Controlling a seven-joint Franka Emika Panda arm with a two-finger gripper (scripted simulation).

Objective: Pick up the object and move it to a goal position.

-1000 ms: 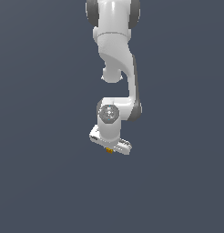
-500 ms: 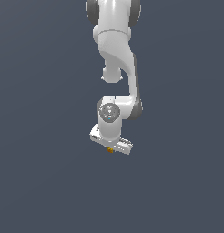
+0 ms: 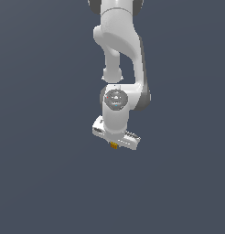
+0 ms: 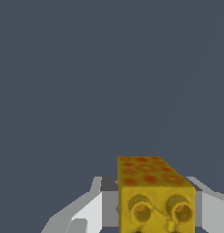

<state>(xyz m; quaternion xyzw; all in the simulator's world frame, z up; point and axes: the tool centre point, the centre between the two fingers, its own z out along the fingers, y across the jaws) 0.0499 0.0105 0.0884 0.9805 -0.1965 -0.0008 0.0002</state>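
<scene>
Open room all around the arm
Nothing stands near the gripper (image 3: 115, 142) in the exterior view: plain dark grey on every side and below it. In the wrist view the yellow block (image 4: 152, 193) fills the gap between the fingers (image 4: 89, 211); past it lies only bare grey

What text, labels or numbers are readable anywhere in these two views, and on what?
None readable.
Orange-yellow block between the gripper fingers: only darker red-orange speckles and two round ring-shaped marks on one face, no letters or digits.
Arm and gripper body: plain white and grey; the round joint cap shows a faint pattern too blurred to read as text.
Background: plain dark grey, no signs.
</scene>
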